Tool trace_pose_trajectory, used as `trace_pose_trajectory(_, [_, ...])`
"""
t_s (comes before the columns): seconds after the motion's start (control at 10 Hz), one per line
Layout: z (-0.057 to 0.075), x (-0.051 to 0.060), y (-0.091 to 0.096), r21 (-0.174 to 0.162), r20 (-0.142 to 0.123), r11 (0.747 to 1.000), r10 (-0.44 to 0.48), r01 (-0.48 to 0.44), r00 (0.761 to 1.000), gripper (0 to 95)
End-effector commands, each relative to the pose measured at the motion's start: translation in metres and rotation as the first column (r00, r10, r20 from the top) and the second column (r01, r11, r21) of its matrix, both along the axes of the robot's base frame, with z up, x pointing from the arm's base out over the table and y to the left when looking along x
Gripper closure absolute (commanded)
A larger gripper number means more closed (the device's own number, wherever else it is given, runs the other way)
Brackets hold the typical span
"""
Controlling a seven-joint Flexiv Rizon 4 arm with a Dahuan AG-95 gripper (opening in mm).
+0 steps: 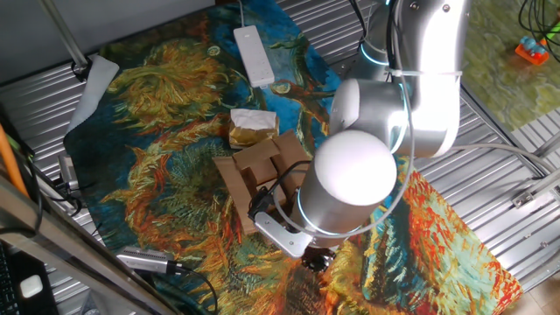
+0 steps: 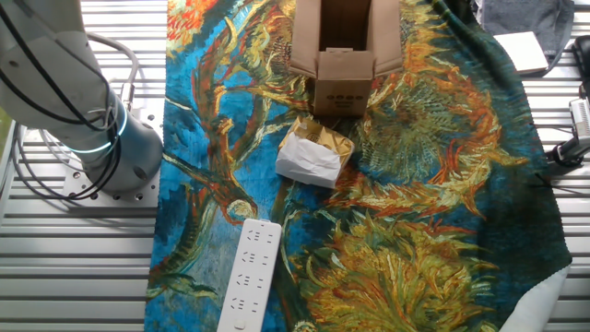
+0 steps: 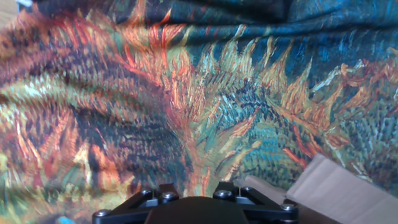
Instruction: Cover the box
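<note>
The box [image 1: 262,171] is a small brown cardboard carton standing on the painted cloth, its flaps spread open. In the other fixed view the box [image 2: 343,69] sits at the top edge with its side flaps standing out and its dark inside showing. My gripper [image 1: 317,259] hangs low over the cloth just in front of the box and is almost wholly hidden under my arm's wrist. The hand view shows the gripper's two black fingers at the bottom edge, with a cardboard flap [image 3: 339,193] at the lower right. The jaws are partly open.
A crumpled white-and-tan paper packet [image 1: 252,125] [image 2: 313,155] lies just beyond the box. A white power strip [image 1: 255,54] [image 2: 249,275] lies farther along the cloth. My arm's base [image 2: 101,138] stands on the slatted metal table beside the cloth. A silver tool [image 1: 144,260] and cables lie at the cloth's edge.
</note>
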State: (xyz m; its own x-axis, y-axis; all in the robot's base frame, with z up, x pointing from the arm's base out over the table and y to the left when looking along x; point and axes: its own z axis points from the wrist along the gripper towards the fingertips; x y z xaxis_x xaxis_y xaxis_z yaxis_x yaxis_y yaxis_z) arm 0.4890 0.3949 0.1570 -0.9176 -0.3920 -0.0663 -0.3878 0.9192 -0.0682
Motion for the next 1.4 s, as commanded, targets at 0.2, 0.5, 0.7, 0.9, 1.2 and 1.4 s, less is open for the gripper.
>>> trace_pose_trajectory(0.2, [-0.001,0.001,0.001,-0.027,-0.004,1.0,0.012,-0.012,1.0,57.0])
trace_pose_trajectory(0.5, [-0.002,-0.003,-0.005,-0.074,-0.006,0.997,0.019,-0.019,1.0,76.0])
trace_pose_trajectory(0.7, [-0.002,-0.003,-0.012,-0.085,-0.007,0.996,0.027,-0.027,1.0,76.0])
trace_pose_trajectory(0.9, [0.003,-0.003,-0.025,-0.096,-0.012,0.994,0.053,-0.054,0.999,76.0])
trace_pose_trajectory(1.2, [0.005,-0.004,-0.039,-0.098,-0.015,0.993,0.07,-0.071,0.997,76.0])
trace_pose_trajectory(1.4, [0.005,-0.006,-0.049,-0.098,-0.017,0.991,0.085,-0.086,0.996,76.0])
